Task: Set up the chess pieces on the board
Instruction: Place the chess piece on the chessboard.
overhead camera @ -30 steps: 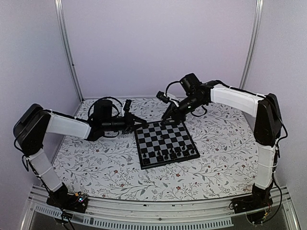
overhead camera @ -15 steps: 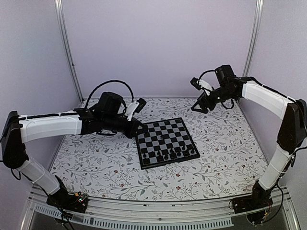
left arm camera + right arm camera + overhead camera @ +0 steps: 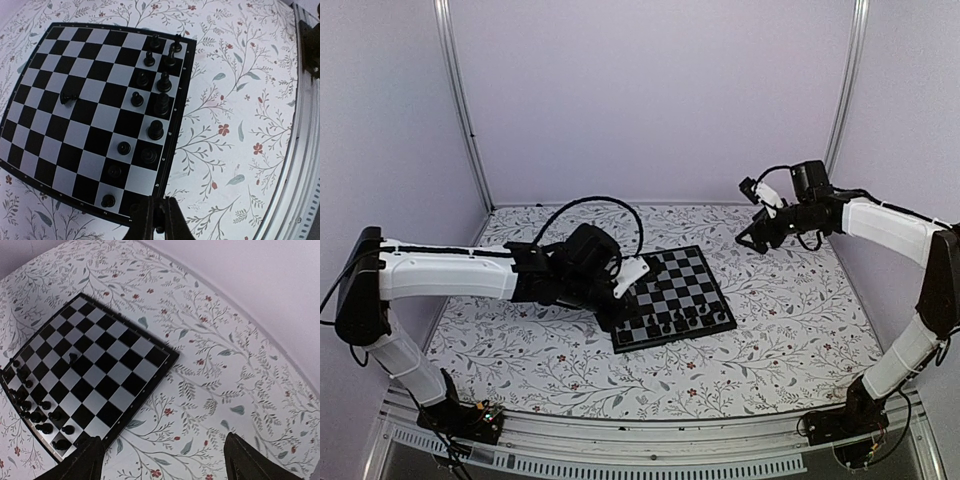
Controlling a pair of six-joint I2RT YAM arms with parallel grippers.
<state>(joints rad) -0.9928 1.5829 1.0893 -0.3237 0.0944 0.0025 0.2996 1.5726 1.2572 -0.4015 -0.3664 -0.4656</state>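
black chess pieces (image 3: 155, 131) are ranged lengthwise along near edge of board (image 3: 75, 65), one set apart mid-board | left gripper (image 3: 157, 220) is pinched shut | right gripper (image 3: 165, 460) is spread wide

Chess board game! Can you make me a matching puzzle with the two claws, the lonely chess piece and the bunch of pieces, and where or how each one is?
Things:
1. left claw
2. right claw
3. lone chess piece
4. group of chess pieces

Places or states:
A. crowded along one edge of the board
B. wide open, above the flowery table
C. shut tight, by the board's edge
D. by itself near the board's middle

Pairs: 1-C, 2-B, 3-D, 4-A
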